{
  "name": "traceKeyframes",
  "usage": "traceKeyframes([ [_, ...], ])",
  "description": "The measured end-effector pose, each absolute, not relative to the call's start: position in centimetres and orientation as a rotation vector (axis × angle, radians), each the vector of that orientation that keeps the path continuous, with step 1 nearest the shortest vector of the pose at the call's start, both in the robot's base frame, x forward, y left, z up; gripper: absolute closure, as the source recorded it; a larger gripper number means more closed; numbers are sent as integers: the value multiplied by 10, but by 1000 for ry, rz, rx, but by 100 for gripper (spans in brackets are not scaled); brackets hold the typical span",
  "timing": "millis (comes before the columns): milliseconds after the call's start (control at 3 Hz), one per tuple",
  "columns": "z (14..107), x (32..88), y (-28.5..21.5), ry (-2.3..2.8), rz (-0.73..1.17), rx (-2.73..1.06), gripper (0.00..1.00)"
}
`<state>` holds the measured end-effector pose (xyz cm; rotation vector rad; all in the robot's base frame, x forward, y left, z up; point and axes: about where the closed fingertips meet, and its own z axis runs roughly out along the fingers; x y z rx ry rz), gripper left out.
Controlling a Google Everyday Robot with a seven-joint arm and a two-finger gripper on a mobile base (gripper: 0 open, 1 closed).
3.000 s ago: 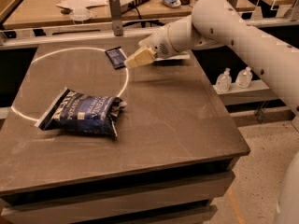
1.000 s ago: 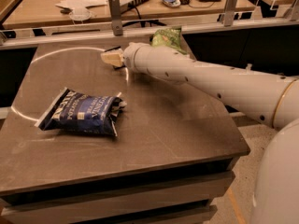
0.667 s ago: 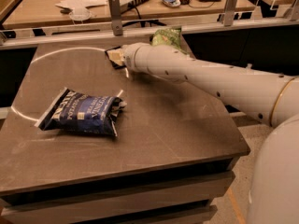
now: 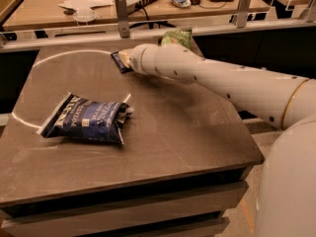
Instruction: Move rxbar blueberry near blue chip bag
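The rxbar blueberry (image 4: 118, 61) is a small dark navy bar at the far side of the table, partly hidden under the tip of my gripper (image 4: 124, 58). The gripper is right on the bar, at the end of my white arm, which reaches in from the right. The blue chip bag (image 4: 89, 118) lies crinkled on the table's left middle, well apart from the bar and nearer the front.
A green chip bag (image 4: 177, 36) sits at the table's far edge, mostly hidden behind my arm. A metal rail with posts (image 4: 121, 15) runs behind the dark table (image 4: 173, 132). A desk with clutter stands beyond it.
My arm has swung round and now stretches across the table from the right. The gripper has come down onto the rxbar's spot and hardly moved in the last second. The blue bag has not moved.
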<state>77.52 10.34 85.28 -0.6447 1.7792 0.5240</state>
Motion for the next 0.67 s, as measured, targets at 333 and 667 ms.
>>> traceKeyframes([
  [333, 854, 776, 104, 1784, 521, -648, 58],
  [667, 853, 777, 105, 1810, 502, -641, 27],
])
